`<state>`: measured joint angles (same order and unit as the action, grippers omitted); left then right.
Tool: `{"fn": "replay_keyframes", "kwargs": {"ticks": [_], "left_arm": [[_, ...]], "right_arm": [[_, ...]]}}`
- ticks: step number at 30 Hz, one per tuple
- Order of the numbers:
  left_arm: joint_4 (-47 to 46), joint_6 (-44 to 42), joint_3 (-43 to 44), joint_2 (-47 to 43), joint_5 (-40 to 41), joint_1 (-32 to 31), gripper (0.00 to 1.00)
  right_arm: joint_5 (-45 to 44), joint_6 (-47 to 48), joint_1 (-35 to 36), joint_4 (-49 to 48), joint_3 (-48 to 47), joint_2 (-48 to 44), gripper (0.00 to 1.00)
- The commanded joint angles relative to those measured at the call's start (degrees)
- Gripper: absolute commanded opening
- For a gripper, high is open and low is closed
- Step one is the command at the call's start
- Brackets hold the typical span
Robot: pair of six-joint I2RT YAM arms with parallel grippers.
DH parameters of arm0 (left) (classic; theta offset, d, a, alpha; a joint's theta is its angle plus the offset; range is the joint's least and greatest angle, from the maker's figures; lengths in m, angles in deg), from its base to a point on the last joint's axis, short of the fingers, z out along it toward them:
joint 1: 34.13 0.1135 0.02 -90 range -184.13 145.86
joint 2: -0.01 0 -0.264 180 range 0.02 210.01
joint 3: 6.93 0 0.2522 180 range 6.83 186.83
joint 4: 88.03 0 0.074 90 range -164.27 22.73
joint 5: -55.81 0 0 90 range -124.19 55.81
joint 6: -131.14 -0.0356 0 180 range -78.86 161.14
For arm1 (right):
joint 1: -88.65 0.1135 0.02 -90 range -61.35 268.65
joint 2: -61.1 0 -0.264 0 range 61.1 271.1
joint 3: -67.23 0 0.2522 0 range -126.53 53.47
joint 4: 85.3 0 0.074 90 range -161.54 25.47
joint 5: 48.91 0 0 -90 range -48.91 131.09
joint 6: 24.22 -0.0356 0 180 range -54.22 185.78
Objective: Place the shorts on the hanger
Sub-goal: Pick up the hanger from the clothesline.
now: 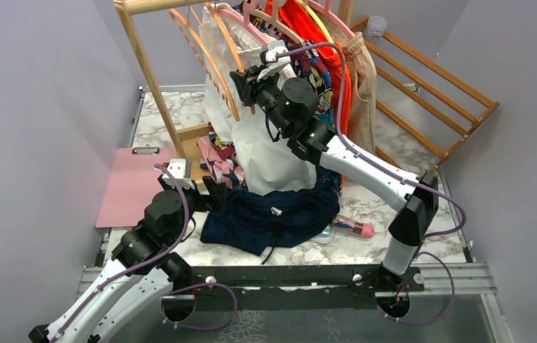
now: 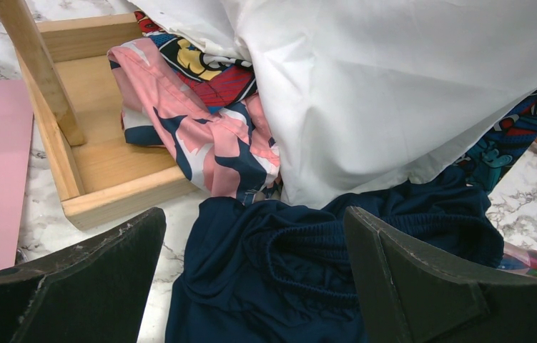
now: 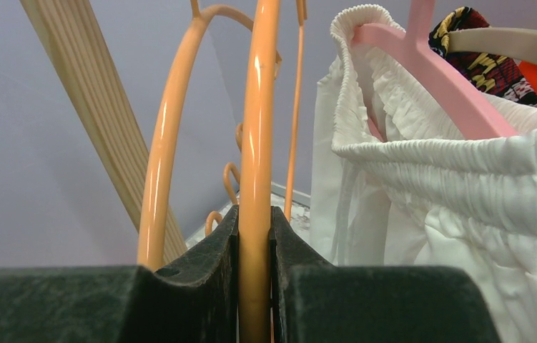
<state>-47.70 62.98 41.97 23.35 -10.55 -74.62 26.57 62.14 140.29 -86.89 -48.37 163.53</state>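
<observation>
Right gripper [image 3: 254,243]: jaws clamped tight on 1 curved arm of the thin orange-tan hanger [image 3: 258,107], which hangs from the light wooden rack [image 1: 144,64] beside others like it. The grip looks meant to steady it or lift it off for loading. Just to its right, white pleated shorts [image 3: 465,186] fill a pink hanger [image 3: 440,71], so there's little room on that side. Left gripper [image 2: 251,236]: jaws wide apart, empty, well above the table by the dark navy-blue fabric shorts [image 2: 272,286]. These lie crumpled on the marble table [image 1: 365,250] below the hanging clothes, with the gathered waistband showing between the jaws. My read: hanger secured, shorts not yet picked up. Next step is probably a waistband pinch.
</observation>
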Motion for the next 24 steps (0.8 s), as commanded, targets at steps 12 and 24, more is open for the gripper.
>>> {"fn": "replay_keyframes", "kwargs": {"ticks": [12, 24], "left_arm": [[-1.3, -0.5, 0.1, 0.6, 0.5, 0.2, 0.96], [-1.3, -0.5, 0.1, 0.5, 0.9, 0.2, 0.96]], "right_arm": [[1.3, 0.4, -0.2, -2.6, 6.4, -8.7, 0.01], [3.7, 0.6, -0.2, 2.3, 13.8, -18.1, 0.01]]}}
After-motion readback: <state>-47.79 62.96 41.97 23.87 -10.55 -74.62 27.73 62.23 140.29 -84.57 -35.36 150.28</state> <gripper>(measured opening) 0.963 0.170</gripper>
